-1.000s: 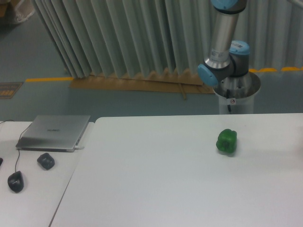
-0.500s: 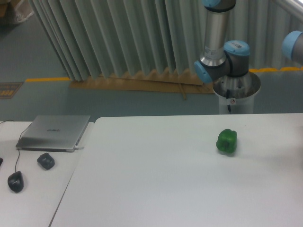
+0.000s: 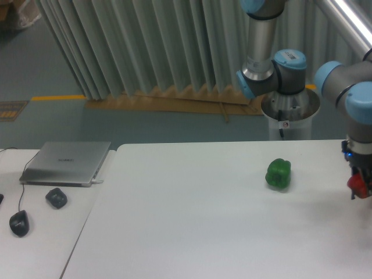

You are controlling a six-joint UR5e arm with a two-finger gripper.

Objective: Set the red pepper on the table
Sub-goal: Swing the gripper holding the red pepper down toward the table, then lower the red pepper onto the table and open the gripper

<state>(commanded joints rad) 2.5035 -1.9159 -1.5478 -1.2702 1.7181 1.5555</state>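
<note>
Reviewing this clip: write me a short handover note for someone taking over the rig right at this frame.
Gripper: at the far right edge of the view, partly cut off; it appears shut on the red pepper, of which only a small red patch shows.
Pepper: seems held well above the table, at its right side; no contact with the top.
Green pepper: resting on the table, to the left of the gripper, apart from it.
Done: pepper picked up and brought over the table.
Left: lower it to a bare spot, open the gripper, pull away.
</note>
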